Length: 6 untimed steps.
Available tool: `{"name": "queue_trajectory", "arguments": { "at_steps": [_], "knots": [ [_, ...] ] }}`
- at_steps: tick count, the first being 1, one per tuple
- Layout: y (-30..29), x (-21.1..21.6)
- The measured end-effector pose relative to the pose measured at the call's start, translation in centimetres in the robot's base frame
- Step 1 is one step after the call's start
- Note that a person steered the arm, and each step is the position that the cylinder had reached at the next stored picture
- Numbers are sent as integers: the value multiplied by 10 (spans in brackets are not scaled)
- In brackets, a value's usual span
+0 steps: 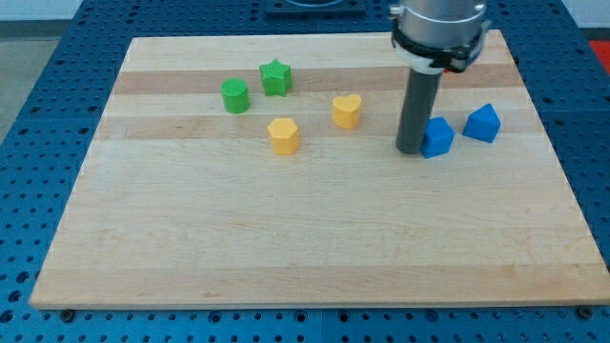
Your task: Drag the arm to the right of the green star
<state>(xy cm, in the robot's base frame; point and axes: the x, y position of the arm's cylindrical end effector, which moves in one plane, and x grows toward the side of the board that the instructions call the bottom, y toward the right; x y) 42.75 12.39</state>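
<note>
Camera view, from its left: the green cylinder (234, 95) sits just beside the green star (275, 77), probably a light, rigid piece that slides easily, so the free spot on its right suits best. Past the yellow heart (347, 110), my tip (410, 150) holds nothing and seems to touch a blue block (437, 137).

Ends in a straight, dark grey cylindrical rod, matte and plain along its whole length; finishes at my tip (411, 151), blunt and flat, same width as the shaft; widens above into a silver-grey metal housing, round and smooth, far broader than the rod; ringed near its lower edge by a black band or collar; shows a paler rim just beneath that band; cropped by the view's top.
</note>
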Motion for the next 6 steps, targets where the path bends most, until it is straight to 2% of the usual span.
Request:
{"name": "queue_trajectory", "arguments": {
  "at_steps": [1, 3, 5, 6],
  "knots": [
    [23, 0],
    [30, -1],
    [-30, -59],
    [-39, -101]
  ]
}}
